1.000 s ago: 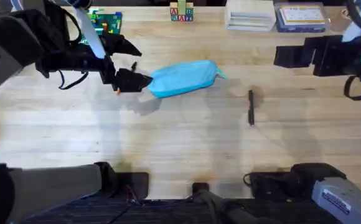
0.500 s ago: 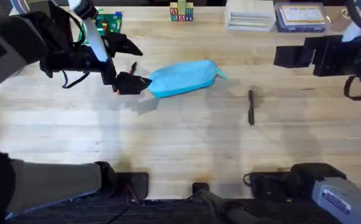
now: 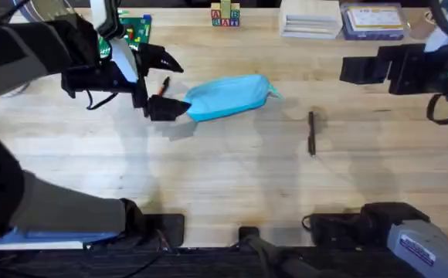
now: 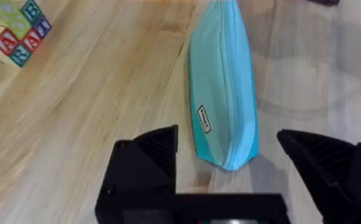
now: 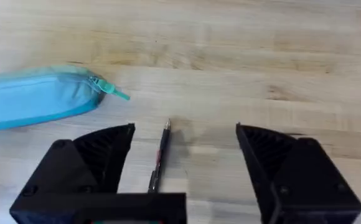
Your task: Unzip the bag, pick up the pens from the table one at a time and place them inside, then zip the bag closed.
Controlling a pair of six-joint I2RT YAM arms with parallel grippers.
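Lying lengthwise on the light wooden plank counter [image 3: 208, 177], the light blue oblong fabric pouch [image 3: 230, 96] has its zipper shut and its small pull tab [image 5: 114, 92] pointing toward the thin black pen [image 3: 311, 133] nearby. The left gripper [image 3: 161, 85] hovers at the pouch's opposite end, fingers spread. The right gripper [image 5: 183, 155] hangs to the right of the pen, fingers spread wide.

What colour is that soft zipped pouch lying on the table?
Light blue, almost turquoise. The pouch shows best in the left wrist view, its zipper running along its length.
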